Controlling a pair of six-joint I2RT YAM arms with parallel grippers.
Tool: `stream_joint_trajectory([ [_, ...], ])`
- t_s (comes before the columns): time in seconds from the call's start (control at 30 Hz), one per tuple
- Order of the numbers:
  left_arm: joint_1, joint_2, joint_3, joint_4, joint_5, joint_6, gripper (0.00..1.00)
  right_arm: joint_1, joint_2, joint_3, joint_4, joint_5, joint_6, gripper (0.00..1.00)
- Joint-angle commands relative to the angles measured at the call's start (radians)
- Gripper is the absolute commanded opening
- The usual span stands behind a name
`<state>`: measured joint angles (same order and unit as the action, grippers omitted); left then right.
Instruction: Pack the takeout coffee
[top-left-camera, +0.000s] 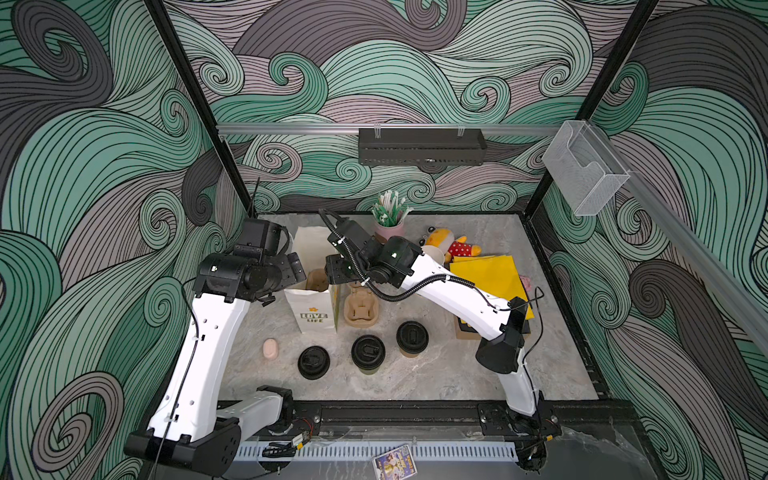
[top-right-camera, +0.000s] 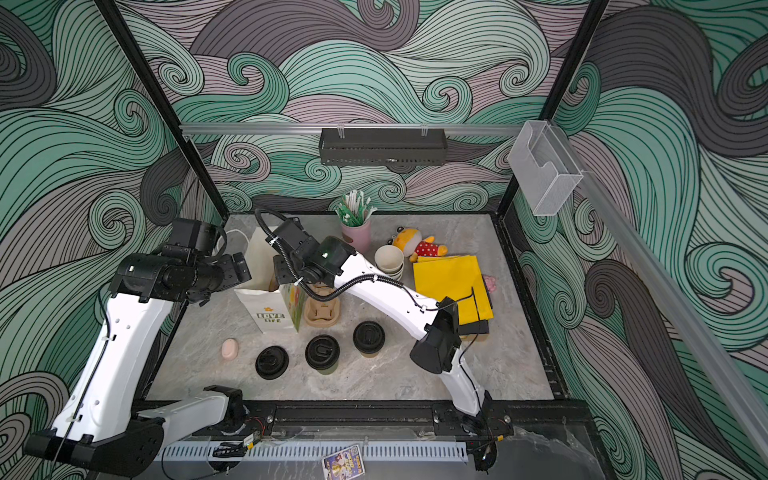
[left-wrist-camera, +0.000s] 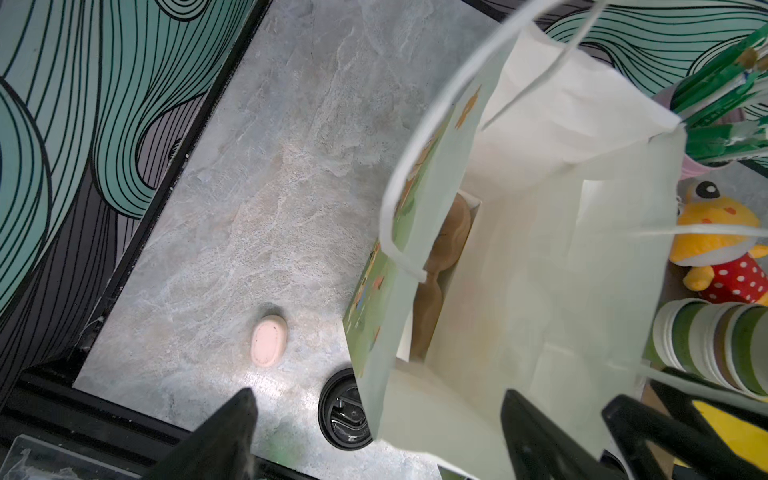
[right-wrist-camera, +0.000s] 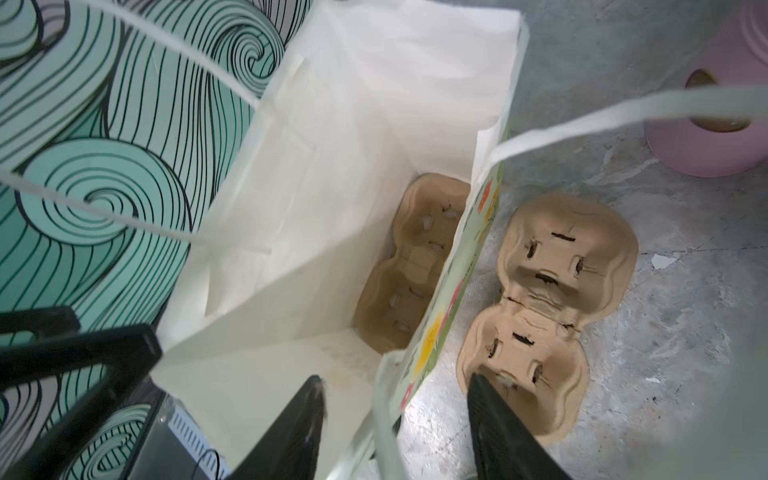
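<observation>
White paper bag (top-left-camera: 311, 309) | left end effector (left-wrist-camera: 378, 395) angled down at mouth, apart | right end effector (right-wrist-camera: 395, 378) apart, astride side wall

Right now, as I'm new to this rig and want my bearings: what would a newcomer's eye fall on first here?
The white paper bag stands open left of centre, with the left gripper and right gripper at its mouth and a cup carrier inside. Toward the front edge stand the lidded green cup and brown cup; a bright yellow sheet lies to the right.
</observation>
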<state>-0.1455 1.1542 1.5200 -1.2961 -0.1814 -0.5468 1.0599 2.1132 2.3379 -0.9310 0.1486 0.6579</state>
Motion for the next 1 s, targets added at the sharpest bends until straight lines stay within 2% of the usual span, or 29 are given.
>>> stream_joint_trajectory([
  [0.0, 0.022, -0.021, -0.024, 0.106, 0.045, 0.019, 0.87, -0.01, 0.034, 0.048, 0.001, 0.068, 0.039, 0.48],
  [0.23, 0.032, -0.044, -0.099, 0.23, 0.104, 0.008, 0.73, -0.033, 0.094, 0.133, 0.001, 0.049, 0.04, 0.26],
  [0.47, 0.035, -0.056, -0.14, 0.27, 0.117, -0.001, 0.71, -0.069, 0.129, 0.182, 0.002, 0.035, 0.038, 0.08],
  [0.6, 0.035, -0.057, -0.144, 0.278, 0.118, -0.01, 0.7, -0.09, 0.157, 0.225, 0.002, 0.013, 0.027, 0.02],
  [0.67, 0.035, -0.061, -0.14, 0.28, 0.12, -0.012, 0.72, -0.097, 0.165, 0.236, 0.002, 0.0, 0.023, 0.03],
  [0.8, 0.037, -0.065, -0.125, 0.261, 0.114, -0.016, 0.8, -0.103, 0.169, 0.24, 0.002, -0.025, 0.02, 0.14],
  [0.97, 0.039, -0.081, -0.088, 0.23, 0.1, -0.007, 0.83, -0.107, 0.131, 0.241, -0.001, -0.048, 0.01, 0.41],
])
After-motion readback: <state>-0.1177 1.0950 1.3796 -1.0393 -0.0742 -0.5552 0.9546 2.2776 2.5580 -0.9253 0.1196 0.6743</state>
